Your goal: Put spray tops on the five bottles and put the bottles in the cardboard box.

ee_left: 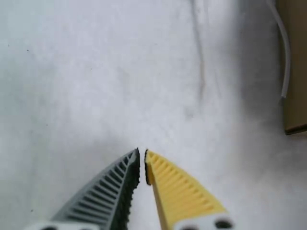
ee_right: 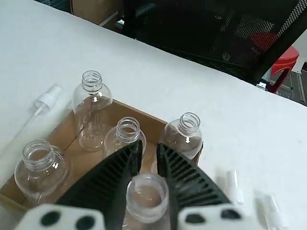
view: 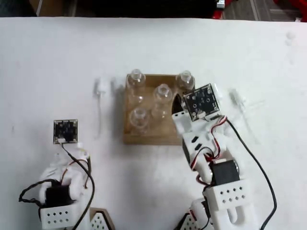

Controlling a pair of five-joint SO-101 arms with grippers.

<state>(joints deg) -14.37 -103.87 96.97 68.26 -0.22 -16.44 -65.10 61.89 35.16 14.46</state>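
Right gripper apparently above bottle.

A shallow brown cardboard box lies on the table with five clear plastic bottles standing upright in it. Every one is open at its threaded neck, with no top fitted. One stands at the far left corner, one at the far right corner, one in the middle, one toward the near left, and the fifth bottle at the near right. A white spray top lies on its side just left of the box, its thin tube trailing toward the near edge. Two more spray tops lie on the table to the right.
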